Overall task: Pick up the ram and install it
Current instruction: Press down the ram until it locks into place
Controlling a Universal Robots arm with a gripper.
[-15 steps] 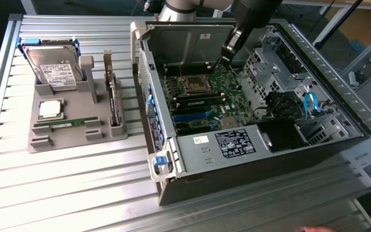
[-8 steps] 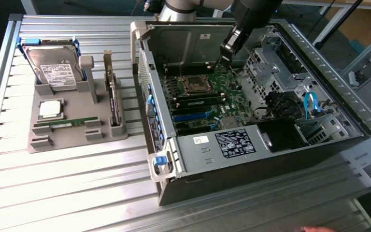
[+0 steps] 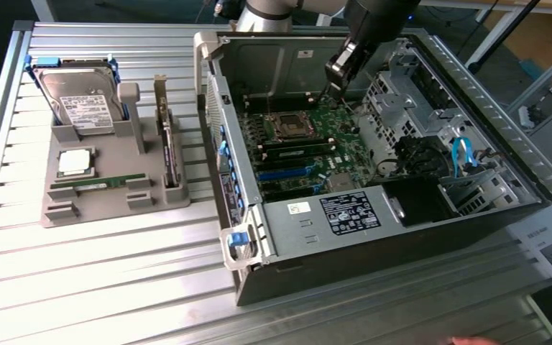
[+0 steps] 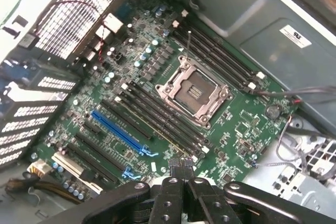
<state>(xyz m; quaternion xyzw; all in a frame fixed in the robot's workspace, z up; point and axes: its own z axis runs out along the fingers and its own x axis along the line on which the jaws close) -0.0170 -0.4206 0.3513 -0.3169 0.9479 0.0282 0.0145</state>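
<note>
The ram [image 3: 98, 182], a thin green stick, lies in the rear one of the two ram slots of the grey holder [image 3: 113, 208] on the exterior view's left, far from my gripper. My gripper [image 3: 336, 91] hangs inside the open computer case [image 3: 382, 237], over the far part of the green motherboard [image 4: 247, 119]. In the wrist view its two black fingers [image 4: 173, 192] are pressed together, so the gripper [image 4: 181, 174] is shut with nothing in it. Long black memory slots [image 4: 157, 116] run on both sides of the empty silver processor socket [image 4: 195, 92].
The holder also carries a hard drive [image 3: 83, 100], a square silver processor [image 3: 75, 162] and a dark expansion card [image 3: 167, 154]. Inside the case sit drive cages [image 3: 401, 93], a blue cable [image 3: 463, 154] and a power supply [image 3: 353, 212]. A hand shows at the bottom edge [image 3: 473, 341].
</note>
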